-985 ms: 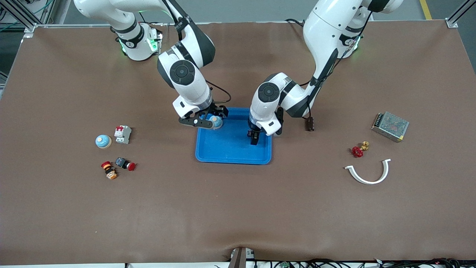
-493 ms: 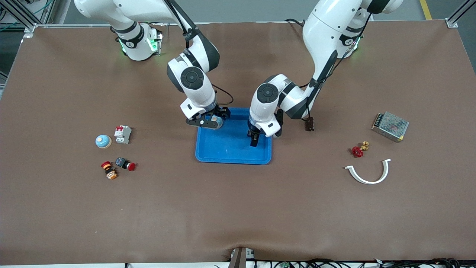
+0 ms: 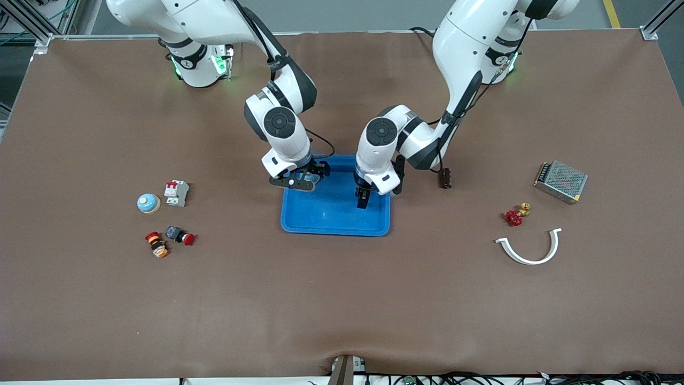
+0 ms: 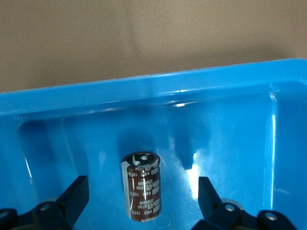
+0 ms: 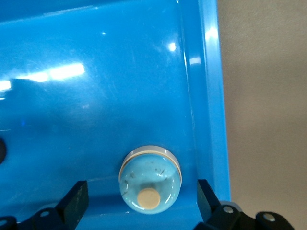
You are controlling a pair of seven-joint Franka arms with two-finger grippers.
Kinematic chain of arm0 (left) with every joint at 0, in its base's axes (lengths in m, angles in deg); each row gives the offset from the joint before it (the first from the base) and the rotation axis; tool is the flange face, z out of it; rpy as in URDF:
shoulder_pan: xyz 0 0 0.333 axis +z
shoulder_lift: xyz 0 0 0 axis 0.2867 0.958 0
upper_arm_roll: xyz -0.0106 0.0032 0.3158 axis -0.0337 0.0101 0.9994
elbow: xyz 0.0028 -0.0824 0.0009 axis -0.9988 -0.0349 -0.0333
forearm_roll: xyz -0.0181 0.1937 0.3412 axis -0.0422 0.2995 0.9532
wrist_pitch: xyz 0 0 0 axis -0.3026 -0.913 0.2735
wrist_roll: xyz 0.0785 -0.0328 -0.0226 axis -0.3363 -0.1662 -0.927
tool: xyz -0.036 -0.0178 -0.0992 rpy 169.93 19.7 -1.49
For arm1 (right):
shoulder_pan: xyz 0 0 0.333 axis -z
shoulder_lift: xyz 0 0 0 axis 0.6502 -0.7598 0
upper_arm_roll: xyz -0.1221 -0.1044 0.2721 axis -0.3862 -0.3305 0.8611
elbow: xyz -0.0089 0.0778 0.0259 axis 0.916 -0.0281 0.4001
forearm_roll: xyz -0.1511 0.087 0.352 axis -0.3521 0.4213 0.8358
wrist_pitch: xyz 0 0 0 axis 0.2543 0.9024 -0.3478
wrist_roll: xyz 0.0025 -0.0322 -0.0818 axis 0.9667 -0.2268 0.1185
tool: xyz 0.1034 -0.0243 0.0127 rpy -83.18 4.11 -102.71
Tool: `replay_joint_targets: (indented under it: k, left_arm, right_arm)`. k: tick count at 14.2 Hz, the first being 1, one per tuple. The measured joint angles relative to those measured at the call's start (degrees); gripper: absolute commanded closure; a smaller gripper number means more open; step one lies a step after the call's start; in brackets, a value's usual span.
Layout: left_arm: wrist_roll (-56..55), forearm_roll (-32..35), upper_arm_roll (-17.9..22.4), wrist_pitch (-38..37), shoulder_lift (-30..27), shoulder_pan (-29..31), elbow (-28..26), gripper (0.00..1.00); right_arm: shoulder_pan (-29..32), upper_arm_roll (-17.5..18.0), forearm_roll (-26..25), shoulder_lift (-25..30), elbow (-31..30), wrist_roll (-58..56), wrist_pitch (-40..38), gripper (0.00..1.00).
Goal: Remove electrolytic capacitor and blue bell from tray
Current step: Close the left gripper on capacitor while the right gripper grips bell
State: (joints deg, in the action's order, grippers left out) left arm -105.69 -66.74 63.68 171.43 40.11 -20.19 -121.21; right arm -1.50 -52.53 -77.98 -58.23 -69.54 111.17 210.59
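Blue tray (image 3: 331, 216) holds capacitor (image 4: 141, 186) and bell (image 5: 150, 178) near its rims, between left gripper (image 3: 363, 200) and right gripper (image 3: 300, 181), jaws apart

Both arms reach in from their bases and bend down toward mid-table, wrists pointing down. The left gripper (image 3: 363, 202) hangs low with its fingers spread wide. The right gripper (image 3: 300, 181) hangs low beside it, fingers likewise apart.

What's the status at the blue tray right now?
Left tool open around capacitor in tray. Right tool open around bell by tray wall. Nothing in the way.
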Motion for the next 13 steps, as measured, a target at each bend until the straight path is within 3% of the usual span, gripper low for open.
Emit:
replay_joint_targets:
  k: [1,2,4,13]
  left_arm:
    - [0.0,0.0,0.0,0.0,0.01,0.0,0.0,0.01]
    - [0.0,0.0,0.0,0.0,0.02,0.0,0.0,0.14]
    - [-0.01,0.0,0.01,0.0,0.03,0.0,0.0,1.0]
    - [-0.01,2.46,0.02,0.0,0.03,0.0,0.11,1.0]
  right_arm:
    - [-0.01,0.0,-0.05,-0.4,0.0,0.0,0.35,0.0]
    - [-0.02,0.0,-0.07,-0.76,0.0,0.0,0.85,0.0]
    - [-0.17,0.0,-0.11,-1.51,0.0,-0.01,1.84,0.0]
    - [-1.26,-0.14,-0.12,-3.31,0.0,-0.01,3.28,0.0]
